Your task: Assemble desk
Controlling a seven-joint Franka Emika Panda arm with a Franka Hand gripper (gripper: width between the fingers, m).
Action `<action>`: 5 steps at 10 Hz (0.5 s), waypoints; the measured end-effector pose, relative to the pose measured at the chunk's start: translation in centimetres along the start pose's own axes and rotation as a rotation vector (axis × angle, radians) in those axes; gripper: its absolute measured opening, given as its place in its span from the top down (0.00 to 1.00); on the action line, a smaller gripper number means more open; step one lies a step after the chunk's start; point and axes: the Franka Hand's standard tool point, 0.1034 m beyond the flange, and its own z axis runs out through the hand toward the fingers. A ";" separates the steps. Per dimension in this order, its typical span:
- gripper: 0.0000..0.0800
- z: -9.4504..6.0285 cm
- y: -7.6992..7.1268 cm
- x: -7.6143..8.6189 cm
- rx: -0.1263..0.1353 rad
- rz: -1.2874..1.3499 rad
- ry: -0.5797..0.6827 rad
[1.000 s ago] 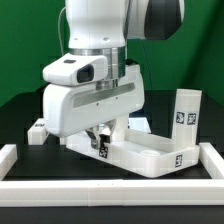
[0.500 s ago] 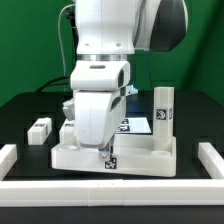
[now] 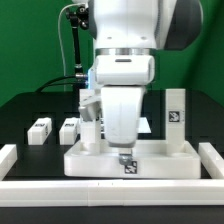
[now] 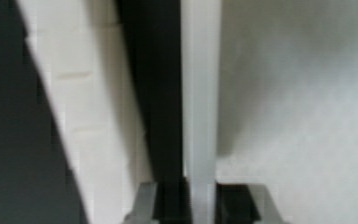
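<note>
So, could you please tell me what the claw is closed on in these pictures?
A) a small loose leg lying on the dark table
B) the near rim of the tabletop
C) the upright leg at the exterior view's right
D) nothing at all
B: the claw comes straight down onto the near rim of the tabletop, and the wrist view shows that thin white rim clamped in it.

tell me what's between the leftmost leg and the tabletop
A second loose leg lies between the leftmost leg and the tabletop. The exterior view shows this; the wrist view does not.
</note>
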 end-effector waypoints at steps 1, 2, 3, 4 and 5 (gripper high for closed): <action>0.92 0.3 0.6 1.4 -0.047 -0.021 0.017; 0.92 0.7 0.4 2.0 -0.049 -0.027 0.022; 0.92 0.7 0.5 1.7 -0.048 -0.021 0.021; 0.92 0.7 0.5 1.6 -0.047 -0.019 0.020; 0.92 0.7 0.4 1.6 -0.047 -0.017 0.020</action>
